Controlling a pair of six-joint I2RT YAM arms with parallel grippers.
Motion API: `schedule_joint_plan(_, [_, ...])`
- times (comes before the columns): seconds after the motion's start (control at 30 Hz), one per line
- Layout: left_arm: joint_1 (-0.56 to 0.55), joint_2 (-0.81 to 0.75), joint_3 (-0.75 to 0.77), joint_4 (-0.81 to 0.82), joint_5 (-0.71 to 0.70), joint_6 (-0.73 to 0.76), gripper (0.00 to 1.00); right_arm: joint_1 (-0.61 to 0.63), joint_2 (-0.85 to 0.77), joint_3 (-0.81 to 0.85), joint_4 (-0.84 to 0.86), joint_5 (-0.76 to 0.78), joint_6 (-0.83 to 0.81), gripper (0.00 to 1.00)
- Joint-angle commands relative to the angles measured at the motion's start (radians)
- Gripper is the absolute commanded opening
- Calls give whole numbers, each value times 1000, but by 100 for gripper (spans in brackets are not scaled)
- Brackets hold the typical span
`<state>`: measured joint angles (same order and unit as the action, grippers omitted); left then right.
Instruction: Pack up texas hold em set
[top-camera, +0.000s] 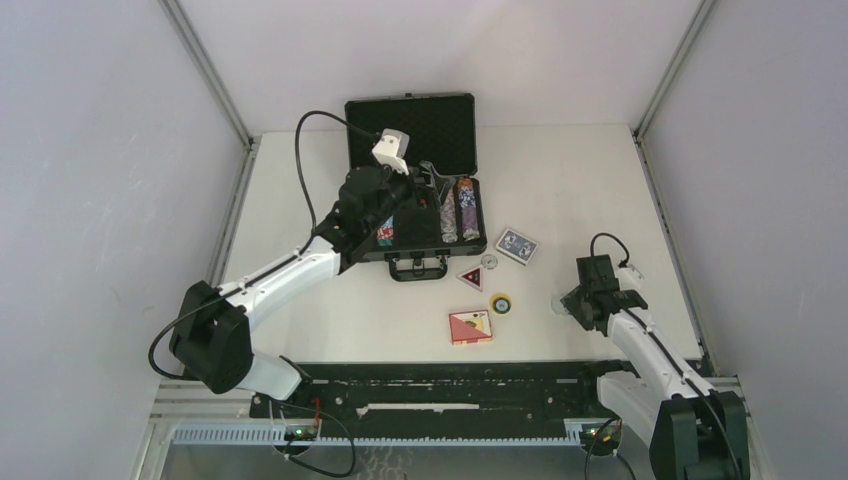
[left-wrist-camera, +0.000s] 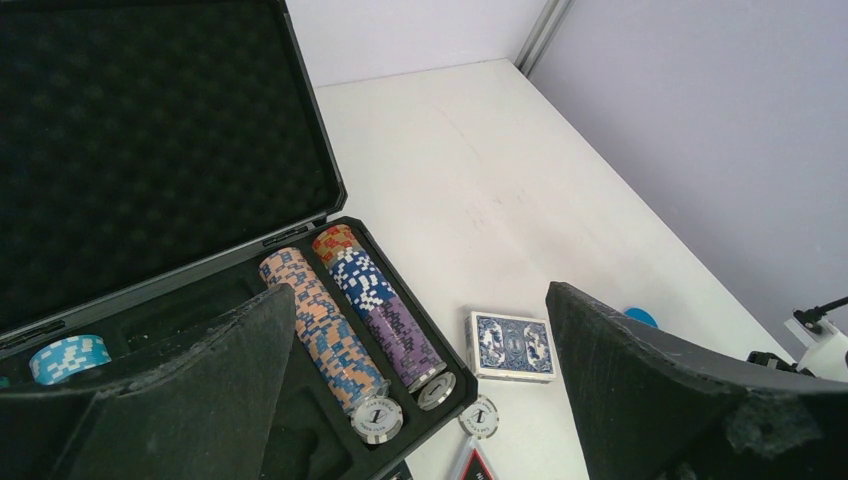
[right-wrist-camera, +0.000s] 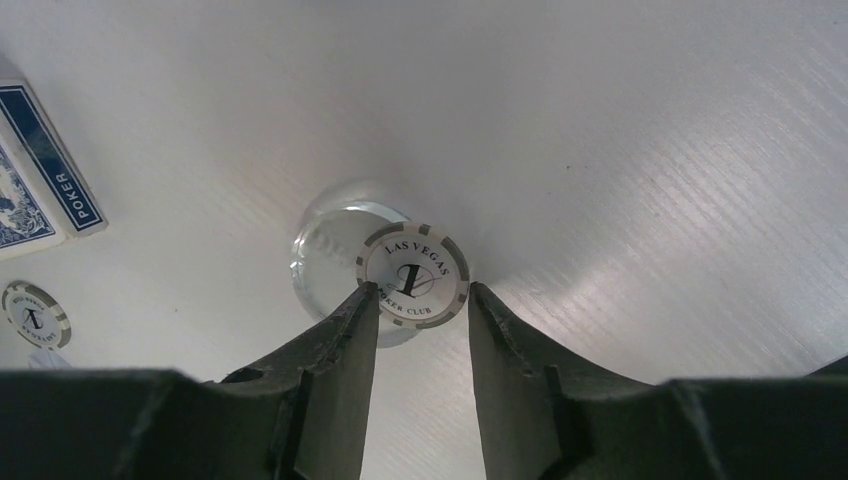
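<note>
Packing is partial: chip rows (left-wrist-camera: 320, 325) sit in the open case (top-camera: 410, 130) at the table's 12 o'clock, the blue deck (top-camera: 517, 244), red deck (top-camera: 470, 326) and triangular button (top-camera: 470, 277) remain outside toward its 5 o'clock, the left gripper (left-wrist-camera: 420, 300) is spread wide, and the right gripper (right-wrist-camera: 417, 300) is over a white chip (right-wrist-camera: 414, 272).

Case x1 (top-camera: 411, 125); full chip rows x2 (left-wrist-camera: 322, 325); decks x2 (top-camera: 517, 245); loose chips x2 (top-camera: 489, 261); btns x2 (top-camera: 470, 277).

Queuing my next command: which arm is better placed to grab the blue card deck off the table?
Left. The left hand is open and empty above the case, and the blue deck lies just beside that case. The right hand is over a chip.
</note>
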<state>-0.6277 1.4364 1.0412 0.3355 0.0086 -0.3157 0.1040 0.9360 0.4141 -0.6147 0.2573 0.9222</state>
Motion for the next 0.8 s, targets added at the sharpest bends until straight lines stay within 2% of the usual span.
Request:
schedule_joint_plan(0.0, [8,-5,-26,59,18,-16,100,-4,-30,-4,-32,32,-3,47])
schedule_joint_plan(0.13, [8,-5,-27,59,20,-17,100,-6,-28,-3,-39,40,-1,59])
schedule_joint_plan(0.23, [8,-4,-27,59,20,-17,100,-6,-18,-3,-29,39,-4,61])
schedule_joint_plan(0.47, [9,-5,-29,59,18,-17,100,-6,-14,-3,-26,36,-5,43])
schedule_joint_plan(0.77, [8,-1,-29,62,25,-20,100,-5,-45,-3,-37,37,-7,36])
